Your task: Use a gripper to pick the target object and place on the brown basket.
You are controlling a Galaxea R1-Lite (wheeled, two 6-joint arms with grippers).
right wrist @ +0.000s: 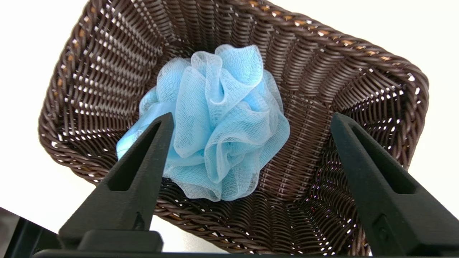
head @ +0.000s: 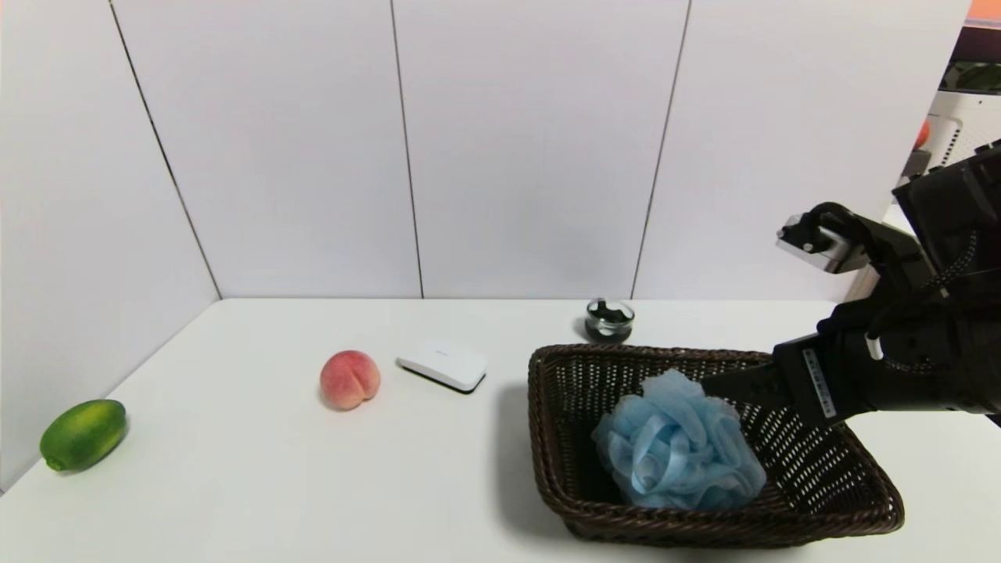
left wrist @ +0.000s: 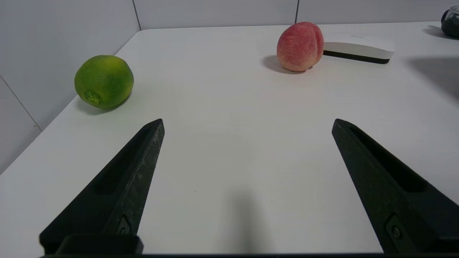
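Observation:
The light-blue mesh bath puff (head: 676, 446) lies inside the brown wicker basket (head: 860, 461) on the right of the white table, resting on its floor toward the near wall. My right gripper (head: 708, 385) hovers over the basket's far right rim, just above and beside the puff. In the right wrist view the right gripper (right wrist: 251, 120) is open and empty, with the puff (right wrist: 222, 122) below, apart from both fingers, and the basket (right wrist: 322, 71) around it. My left gripper (left wrist: 247, 122) is open and empty over bare table and is out of the head view.
A pink peach (head: 349, 379) and a flat white device (head: 443, 363) sit mid-table left of the basket. A green fruit (head: 83, 434) lies near the left wall. A small dark jar (head: 609, 319) stands behind the basket. White walls close the back and left.

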